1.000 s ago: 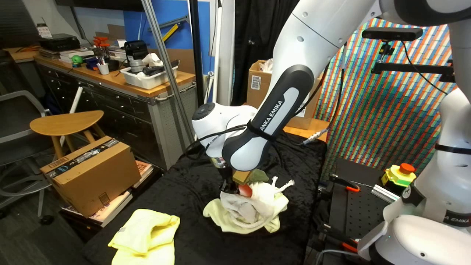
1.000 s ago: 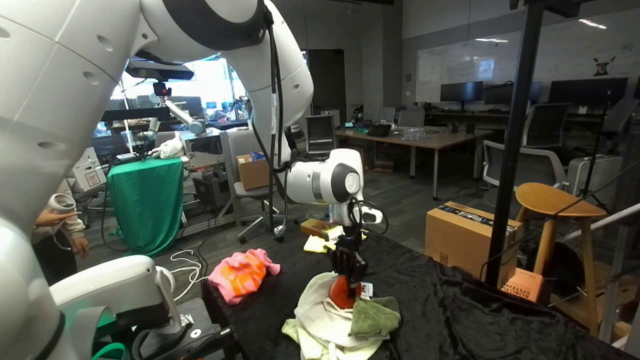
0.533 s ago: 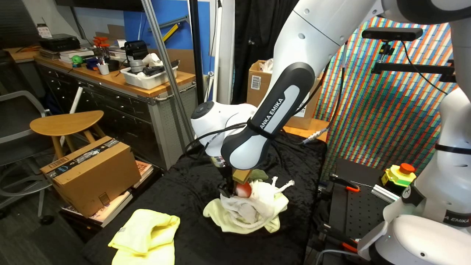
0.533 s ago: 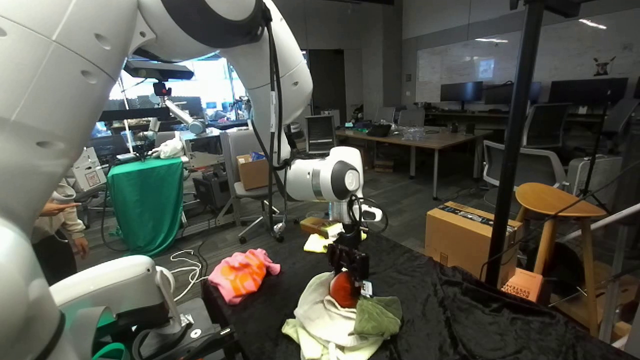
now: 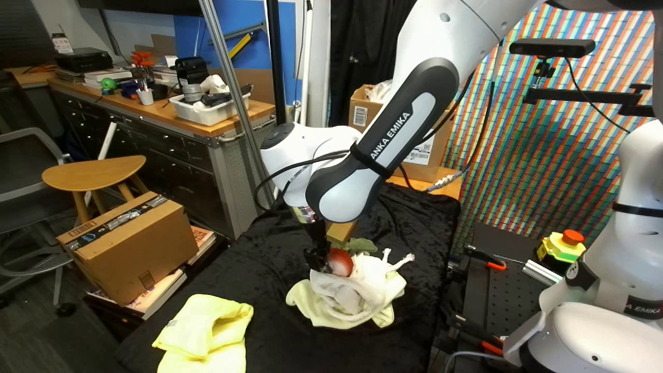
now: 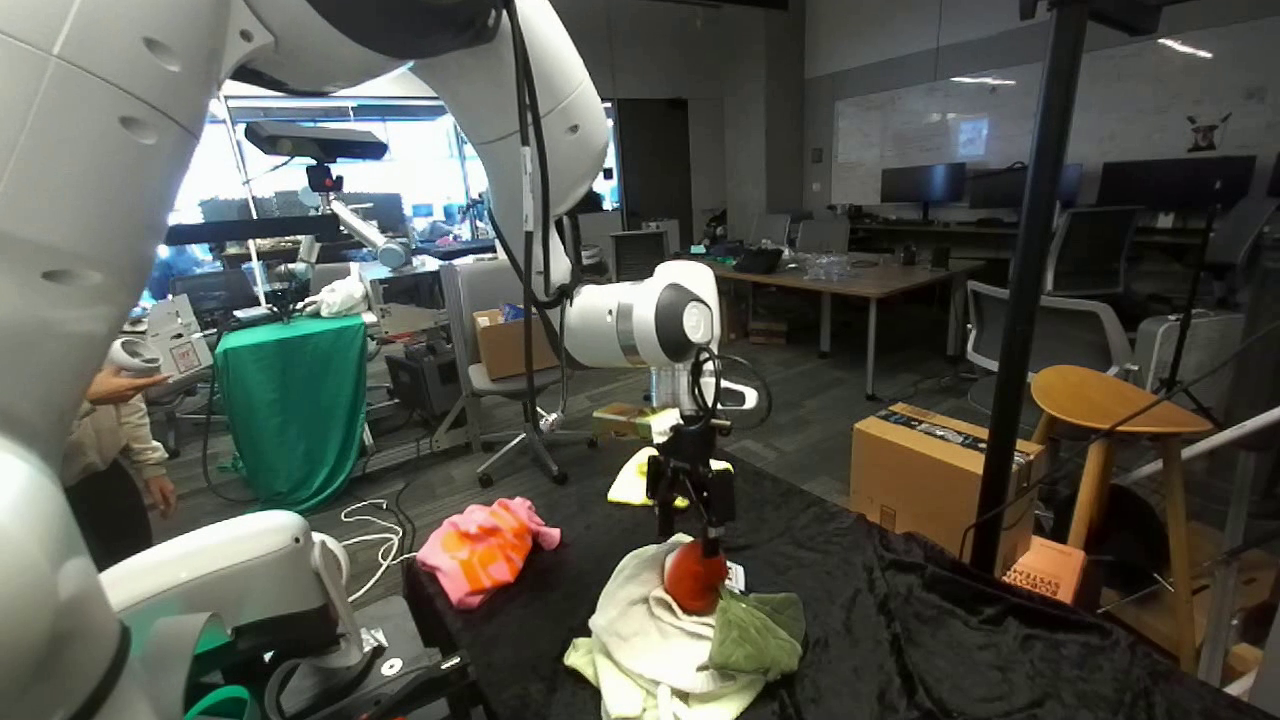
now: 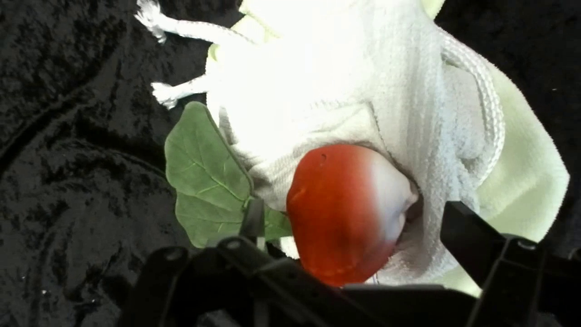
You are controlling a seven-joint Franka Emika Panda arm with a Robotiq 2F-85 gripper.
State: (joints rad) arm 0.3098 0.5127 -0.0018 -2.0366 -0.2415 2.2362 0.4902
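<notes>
The arm (image 5: 419, 36) wore smooth white shells with rounded joints (image 5: 339, 199), small round screw recesses (image 5: 444, 17) and a long black panel (image 5: 435, 75) with a pale grey inset (image 5: 416, 122), beside which white capitals (image 5: 389, 137) read "ANKA EMIKA". A black strap (image 5: 371, 162) crossed the panel, thin black cables (image 5: 298, 165) looped nearby, and a dark disc (image 5: 277, 135) capped the white wrist (image 5: 316, 150). The gripper (image 7: 354, 206) was black, with angular linkages (image 7: 510, 274), round grey bolts (image 7: 526, 245) and blocky fingers (image 7: 467, 231).
</notes>
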